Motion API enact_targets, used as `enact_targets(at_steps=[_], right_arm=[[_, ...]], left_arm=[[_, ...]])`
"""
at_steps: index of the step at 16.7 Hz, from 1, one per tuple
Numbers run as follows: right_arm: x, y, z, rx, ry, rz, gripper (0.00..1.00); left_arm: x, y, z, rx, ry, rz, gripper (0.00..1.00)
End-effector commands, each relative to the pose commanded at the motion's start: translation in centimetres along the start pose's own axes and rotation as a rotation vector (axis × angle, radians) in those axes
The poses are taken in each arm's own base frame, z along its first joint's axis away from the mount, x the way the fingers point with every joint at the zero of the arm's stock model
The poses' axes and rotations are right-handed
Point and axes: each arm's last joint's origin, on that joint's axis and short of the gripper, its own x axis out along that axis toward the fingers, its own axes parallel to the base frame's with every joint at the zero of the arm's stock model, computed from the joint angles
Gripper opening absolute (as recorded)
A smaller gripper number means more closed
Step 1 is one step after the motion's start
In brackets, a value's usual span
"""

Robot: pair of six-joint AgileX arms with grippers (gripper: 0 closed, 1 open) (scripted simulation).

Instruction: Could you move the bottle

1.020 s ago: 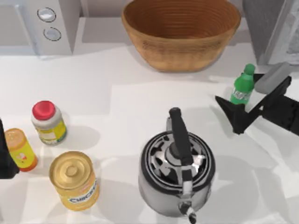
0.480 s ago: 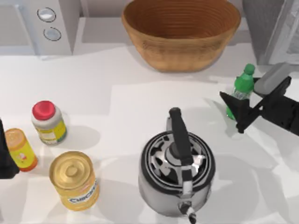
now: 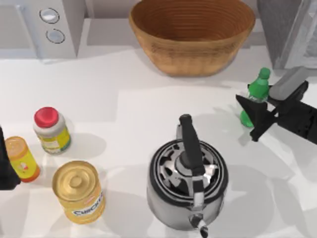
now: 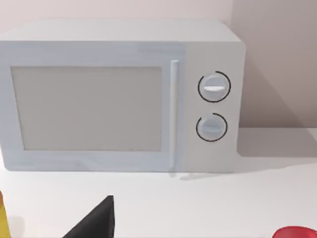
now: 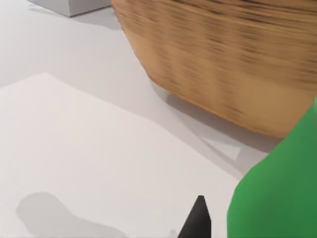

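Right tool [image 3: 258, 117] sits around the green bottle [image 3: 255, 93] at the bench's [image 3: 129, 119] far right — can't tell if it's clenched yet — left tool [image 3: 6, 163] parked far left.

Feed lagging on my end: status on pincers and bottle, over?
Right pincer at the slim green plastic bottle, fingers closed in around it. Bottle upright, table's right side. Left arm parked at the left edge. Nothing blocking.
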Motion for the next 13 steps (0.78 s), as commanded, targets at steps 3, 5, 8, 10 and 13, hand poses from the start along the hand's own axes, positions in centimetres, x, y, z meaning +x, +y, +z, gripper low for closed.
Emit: enact_targets(at_steps=[3, 5, 8, 10, 13], right_arm=[[0.0, 0.0, 0.0, 0.000, 0.000, 0.000, 0.00], [0.0, 0.0, 0.0, 0.000, 0.000, 0.000, 0.00], [-0.1, -0.1, 0.0, 0.002, 0.000, -0.004, 0.00], [-1.0, -1.0, 0.4, 0.016, 0.000, -0.037, 0.00], [-4.5, -3.9, 0.9, 0.054, 0.007, -0.169, 0.00]], left_arm=[[0.0, 0.0, 0.0, 0.000, 0.000, 0.000, 1.00], [0.0, 0.0, 0.0, 0.000, 0.000, 0.000, 1.00], [0.0, 0.0, 0.0, 0.000, 0.000, 0.000, 1.00], [0.0, 0.0, 0.0, 0.000, 0.000, 0.000, 1.00], [0.0, 0.0, 0.0, 0.000, 0.000, 0.000, 1.00]])
